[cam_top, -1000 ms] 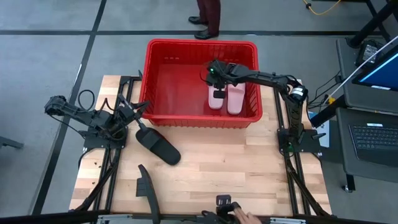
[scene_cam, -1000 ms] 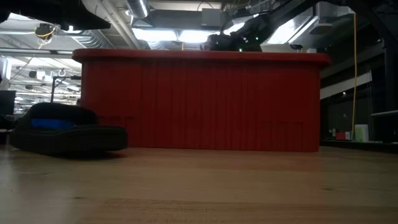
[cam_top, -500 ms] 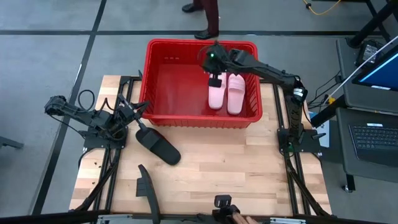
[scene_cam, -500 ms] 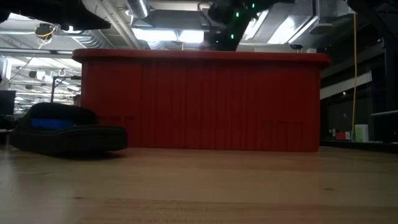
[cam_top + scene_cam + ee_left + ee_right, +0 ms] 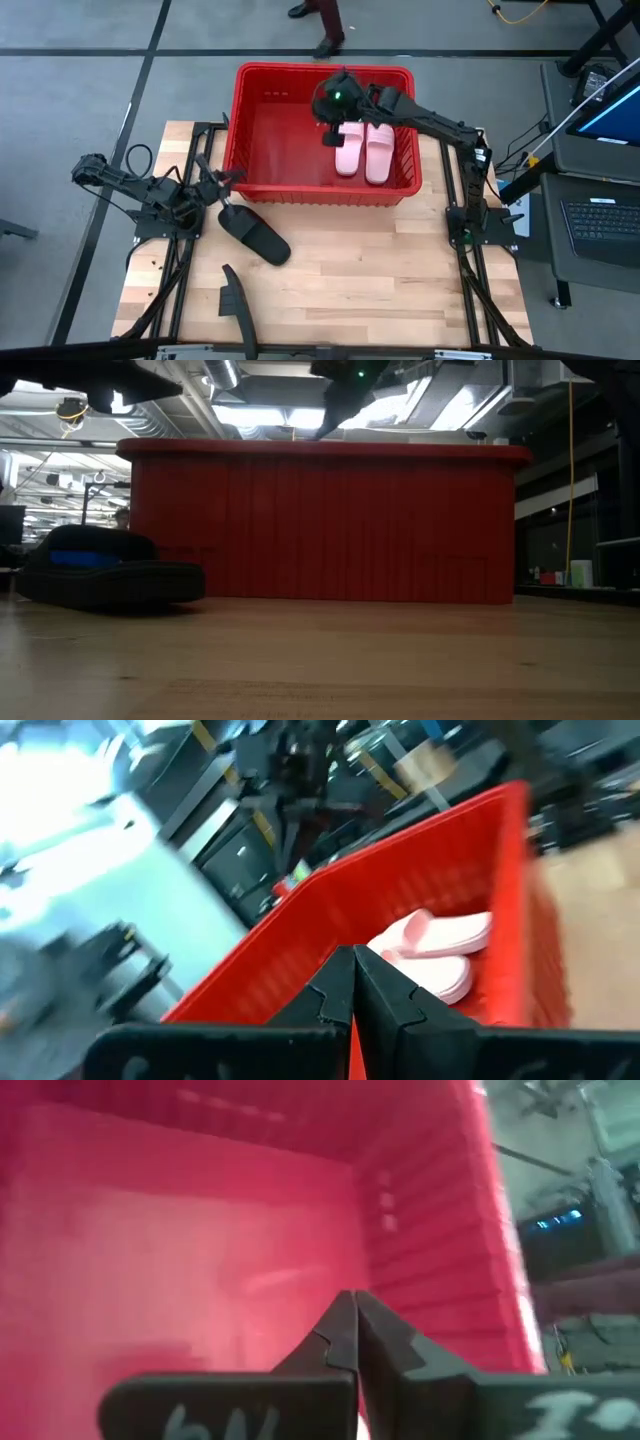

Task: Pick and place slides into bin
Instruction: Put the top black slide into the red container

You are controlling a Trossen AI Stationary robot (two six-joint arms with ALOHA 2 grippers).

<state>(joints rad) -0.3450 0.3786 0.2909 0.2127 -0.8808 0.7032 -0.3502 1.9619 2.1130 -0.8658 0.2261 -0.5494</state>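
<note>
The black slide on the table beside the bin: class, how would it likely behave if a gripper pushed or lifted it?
The black slide lies flat on its sole, so it would probably slide rather than roll or tip. Its wide strap arches above the sole in the low view, likely a workable grip point. It looks light for its size.

Low view: the bin (image 5: 325,525) wall hides its contents. High view: a black slide (image 5: 236,300) is cut off at the bottom edge; a person (image 5: 318,20) shows only feet at the top edge.
</note>
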